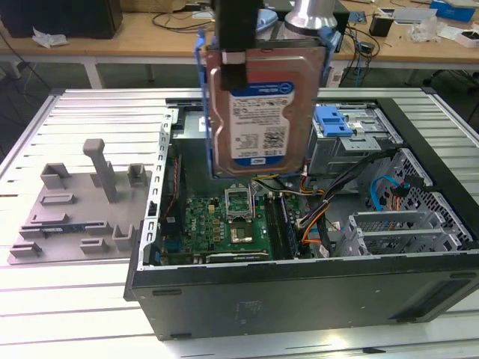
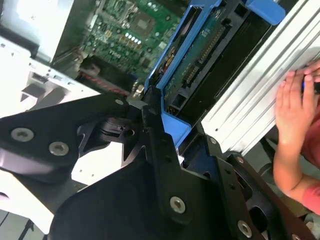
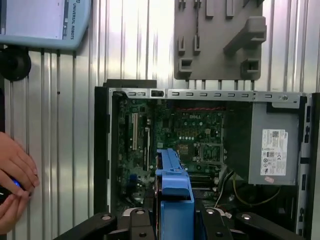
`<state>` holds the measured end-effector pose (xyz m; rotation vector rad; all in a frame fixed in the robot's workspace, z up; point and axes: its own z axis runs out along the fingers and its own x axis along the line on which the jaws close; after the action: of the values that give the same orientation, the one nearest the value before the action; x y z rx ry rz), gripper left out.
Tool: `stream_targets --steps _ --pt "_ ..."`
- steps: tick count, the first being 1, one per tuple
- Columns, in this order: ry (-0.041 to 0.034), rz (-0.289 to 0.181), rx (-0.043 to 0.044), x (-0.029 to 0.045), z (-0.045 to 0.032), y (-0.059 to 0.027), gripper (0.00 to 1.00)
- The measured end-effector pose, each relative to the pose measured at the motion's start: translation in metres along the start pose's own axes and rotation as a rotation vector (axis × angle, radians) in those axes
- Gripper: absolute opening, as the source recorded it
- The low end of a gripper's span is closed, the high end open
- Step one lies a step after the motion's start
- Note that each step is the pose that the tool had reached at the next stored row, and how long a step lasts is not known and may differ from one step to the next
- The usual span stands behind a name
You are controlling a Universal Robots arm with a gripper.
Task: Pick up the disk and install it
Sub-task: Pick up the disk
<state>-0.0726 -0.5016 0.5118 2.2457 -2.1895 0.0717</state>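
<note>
Black claw point(image 1: 233, 52) pinching the disk point(image 1: 258, 112), a flat silver hard drive in a blue plastic bracket.
The disk hangs upright, label facing the exterior view, above the green motherboard point(image 1: 217, 217) of the open black computer case point(image 1: 299, 295).

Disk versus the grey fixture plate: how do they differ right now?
The disk hangs upright in the gripper above the open computer case; the grey fixture plate lies flat on the table. The disk is silver, blue-framed and labelled; the plate is plain grey.
</note>
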Motion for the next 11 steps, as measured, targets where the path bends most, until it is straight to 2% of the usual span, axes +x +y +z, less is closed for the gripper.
stream_targets --steps 2,4,7,9,10,11 --pt "-0.0001 0.0 0.0 0.007 0.0008 -0.0172 0.37" --pt "0.0001 0.0 0.0 0.0107 0.0011 -0.0265 0.37" --pt "-0.0001 0.0 -0.0001 0.0202 0.0022 -0.0507 0.37" --pt "0.0 0.0 0.0 0.0237 0.0026 -0.0602 0.37" --pt "0.0 0.0 -0.0001 0.0275 0.003 -0.0705 0.37" --pt "0.0 0.0 0.0 0.029 0.0032 -0.0746 0.37"
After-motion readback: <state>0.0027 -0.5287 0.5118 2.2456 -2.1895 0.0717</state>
